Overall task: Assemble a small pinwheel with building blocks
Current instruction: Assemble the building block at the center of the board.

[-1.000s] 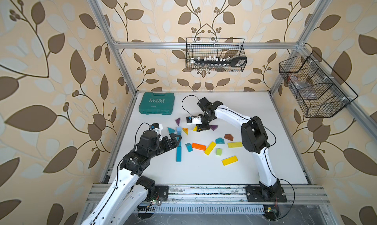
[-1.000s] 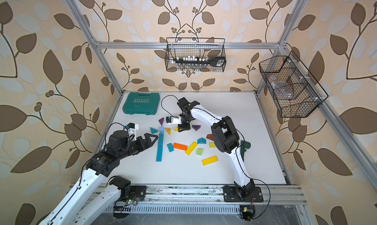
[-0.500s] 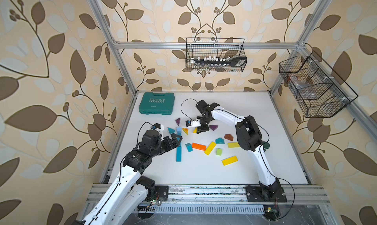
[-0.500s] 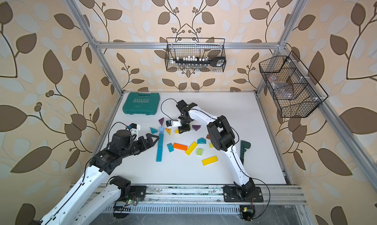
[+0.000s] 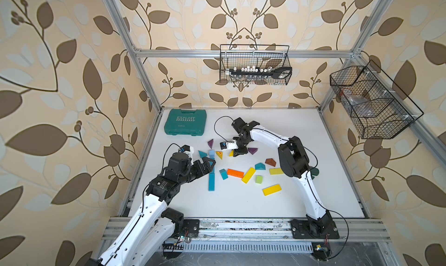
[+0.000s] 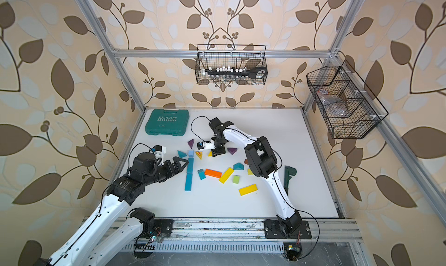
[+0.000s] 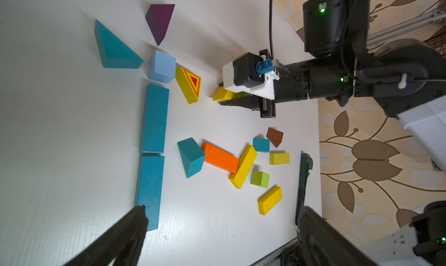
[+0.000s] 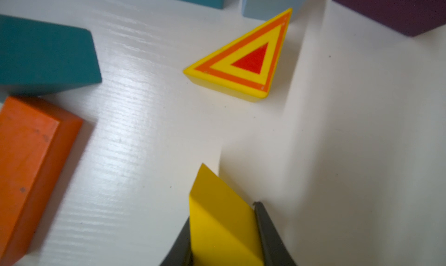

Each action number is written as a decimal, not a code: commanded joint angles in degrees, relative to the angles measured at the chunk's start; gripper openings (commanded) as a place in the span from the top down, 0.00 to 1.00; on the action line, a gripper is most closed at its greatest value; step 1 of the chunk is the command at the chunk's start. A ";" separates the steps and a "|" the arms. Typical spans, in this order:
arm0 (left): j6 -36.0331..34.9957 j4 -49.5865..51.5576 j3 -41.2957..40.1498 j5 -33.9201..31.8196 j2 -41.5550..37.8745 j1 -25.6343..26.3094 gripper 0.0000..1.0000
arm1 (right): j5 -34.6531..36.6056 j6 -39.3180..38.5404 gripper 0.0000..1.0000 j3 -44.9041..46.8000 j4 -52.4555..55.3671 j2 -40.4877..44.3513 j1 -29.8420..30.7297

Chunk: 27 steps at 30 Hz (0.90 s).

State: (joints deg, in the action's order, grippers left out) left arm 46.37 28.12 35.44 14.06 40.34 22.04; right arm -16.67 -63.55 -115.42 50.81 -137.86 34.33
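My right gripper (image 8: 223,211) is shut on a plain yellow wedge (image 8: 217,228) and holds it low over the table, close to a yellow triangle with orange and red stripes (image 8: 248,62). In both top views the right gripper (image 5: 237,152) (image 6: 217,152) is right of that triangle (image 5: 219,154). A pale blue cube (image 7: 161,65) sits at the head of two teal bars (image 7: 154,117) laid end to end. A teal triangle (image 7: 113,50) and a purple wedge (image 7: 159,21) lie beside the cube. My left gripper (image 7: 220,214) (image 5: 208,163) hovers open and empty by the teal bars.
Loose blocks lie to the right: an orange bar (image 5: 235,173), a yellow bar (image 5: 248,175), a green cube (image 5: 259,179), a brown wedge (image 5: 270,161) and another purple wedge (image 5: 252,150). A teal tool case (image 5: 185,121) sits back left. A dark wrench (image 6: 288,178) lies behind the right arm.
The right arm's elbow has swung left, while its gripper stays near the striped triangle with the yellow wedge. The left arm has barely moved.
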 commanded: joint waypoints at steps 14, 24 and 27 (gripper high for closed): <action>-1.03 -1.16 0.24 1.14 -0.26 -1.14 0.01 | 1.54 -0.26 0.63 -4.11 3.14 -1.38 -0.11; -1.04 0.24 0.36 1.05 -2.05 -1.21 0.01 | 0.45 1.72 0.51 -6.32 5.04 2.92 0.76; -1.44 1.25 0.60 0.47 -2.46 -1.21 0.01 | -1.86 5.75 0.47 -7.54 6.19 7.43 1.13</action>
State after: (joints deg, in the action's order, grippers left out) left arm 46.30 28.80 35.44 14.06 38.57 21.32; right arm -15.49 -61.78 -119.74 54.52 -137.23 34.76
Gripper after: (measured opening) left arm 0.989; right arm 0.519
